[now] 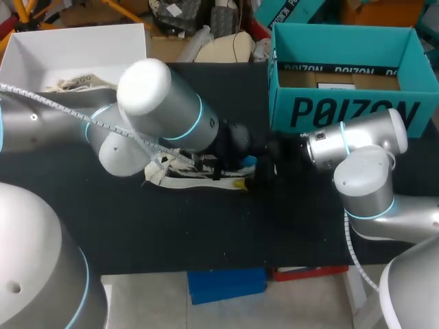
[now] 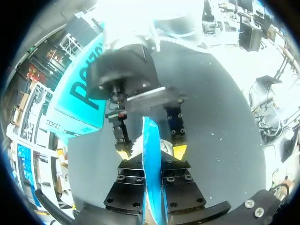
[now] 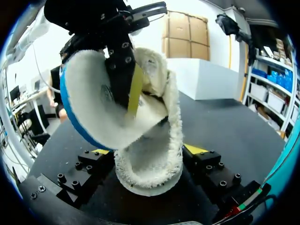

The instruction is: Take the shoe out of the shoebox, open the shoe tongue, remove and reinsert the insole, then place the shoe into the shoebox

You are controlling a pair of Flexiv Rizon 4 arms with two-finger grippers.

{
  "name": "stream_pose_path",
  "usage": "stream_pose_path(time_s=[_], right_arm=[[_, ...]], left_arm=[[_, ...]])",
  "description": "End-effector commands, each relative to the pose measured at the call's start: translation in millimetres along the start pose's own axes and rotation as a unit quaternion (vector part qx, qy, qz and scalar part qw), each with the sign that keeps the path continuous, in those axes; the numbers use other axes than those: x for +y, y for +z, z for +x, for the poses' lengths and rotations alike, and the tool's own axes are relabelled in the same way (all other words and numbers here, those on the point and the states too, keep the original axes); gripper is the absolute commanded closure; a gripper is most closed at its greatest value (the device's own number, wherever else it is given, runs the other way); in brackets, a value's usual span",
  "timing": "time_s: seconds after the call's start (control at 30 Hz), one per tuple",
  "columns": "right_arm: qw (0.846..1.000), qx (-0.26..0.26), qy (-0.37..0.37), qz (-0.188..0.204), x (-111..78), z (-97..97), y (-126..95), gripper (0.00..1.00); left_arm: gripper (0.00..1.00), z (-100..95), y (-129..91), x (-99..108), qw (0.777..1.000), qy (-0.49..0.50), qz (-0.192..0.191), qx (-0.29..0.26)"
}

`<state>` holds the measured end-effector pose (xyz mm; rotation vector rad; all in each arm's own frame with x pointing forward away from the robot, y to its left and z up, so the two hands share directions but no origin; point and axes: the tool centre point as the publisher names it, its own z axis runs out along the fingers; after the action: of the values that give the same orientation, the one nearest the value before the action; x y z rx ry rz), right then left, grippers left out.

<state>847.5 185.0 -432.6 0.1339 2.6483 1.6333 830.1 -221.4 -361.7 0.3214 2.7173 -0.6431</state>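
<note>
Head view places a white box point(image 1: 68, 51) at the table's point(image 1: 171, 226) far left corner, well apart from the work.

The left arm point(image 1: 161, 103) reaches from the left past the middle, and its thick link hides part of the shoe point(image 3: 154, 173) from above.

The left gripper point(image 2: 151, 161) is clamped on the insole point(image 3: 91, 108). In the left wrist view the insole stands edge-on between the fingers. It is held tilted above the shoe, with its fleece face toward the right wrist camera and its blue underside away. Its lower end is at the shoe's opening, but it cannot be confirmed whether that end sits inside. This grip probably serves the insole removal or reinsertion step.

The shoe lies near the table's middle. The right gripper point(image 3: 147, 151) is closed on it, with one finger against each side and the opening facing the left gripper. This hold most likely keeps the shoe steady while the insole travels.

The teal shoebox point(image 1: 350, 110) stands open at the far right, near the shoe but not touching it. The right arm's own links lie beside the shoebox's front wall. Placing the shoe there would likely call for a lift over that wall.
</note>
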Motion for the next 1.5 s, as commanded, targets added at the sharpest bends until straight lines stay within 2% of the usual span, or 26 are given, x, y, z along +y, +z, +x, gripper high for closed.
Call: stream_pose_path(time_s=[0.03, 0.2, 0.37, 0.5, 0.73, 1.4, 1.5], right_arm=[[1.0, 0.0, 0.0, 0.001, -1.4, 0.4, 0, 1.0], [1.0, 0.0, 0.0, 0.001, -1.4, 0.4, 0, 1.0], [1.0, 0.0, 0.0, 0.001, -1.4, 0.4, 0, 1.0], [1.0, 0.0, 0.0, 0.001, -1.4, 0.4, 0, 1.0], [1.0, 0.0, 0.0, 0.001, -1.4, 0.4, 0, 1.0], [1.0, 0.0, 0.0, 0.001, -1.4, 0.4, 0, 1.0], [1.0, 0.0, 0.0, 0.001, -1.4, 0.4, 0, 1.0]], left_arm=[[1.0, 5.4, -42, -7, 0.999, -0.006, 0.047, 0.012], [1.0, 9.4, -75, -36, 0.995, -0.01, 0.096, 0.015], [1.0, 8.2, -108, -61, 0.991, -0.005, 0.129, 0.02], [1.0, 5.0, -137, -77, 0.984, -0.017, 0.172, 0.046], [1.0, -6.5, -193, -96, 0.945, -0.063, 0.292, 0.135], [1.0, -6.5, -193, -96, 0.945, -0.063, 0.292, 0.135], [1.0, 8.5, -207, -85, 0.921, -0.145, 0.333, 0.142]])
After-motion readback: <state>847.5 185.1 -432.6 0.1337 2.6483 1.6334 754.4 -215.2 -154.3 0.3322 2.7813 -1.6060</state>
